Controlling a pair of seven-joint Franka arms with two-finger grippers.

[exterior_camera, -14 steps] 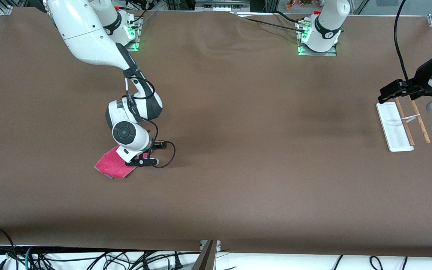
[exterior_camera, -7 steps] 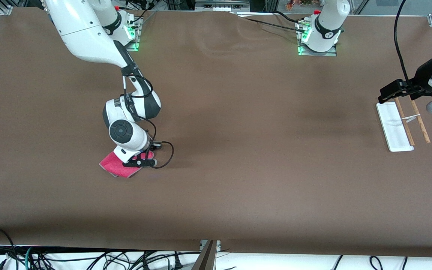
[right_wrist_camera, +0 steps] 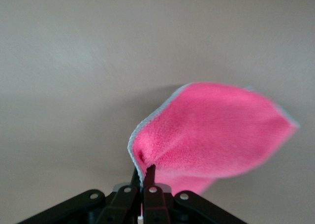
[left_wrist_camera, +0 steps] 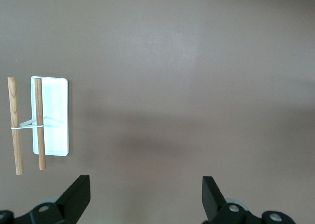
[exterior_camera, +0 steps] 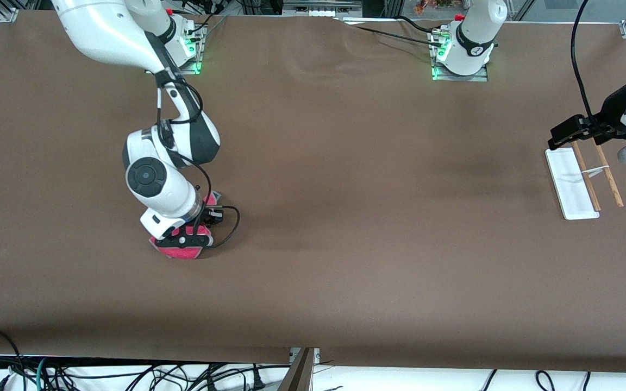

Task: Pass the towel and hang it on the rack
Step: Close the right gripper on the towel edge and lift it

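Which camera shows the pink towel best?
The right wrist view: the towel is right of centre in it, pinched at its edge by the right gripper. In the front view the arm hides most of it. The left wrist view shows none.

Right hand clamped tight, left hand spread wide, waiting.

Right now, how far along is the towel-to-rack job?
Done: the right end effector is shut on an edge of the towel and has it hanging off the table. In hand: carrying it toward the handover. Left: the pass and the hanging. The left end effector waits open, over the table beside the rack, whose rods are bare, at the left arm's end of the table.
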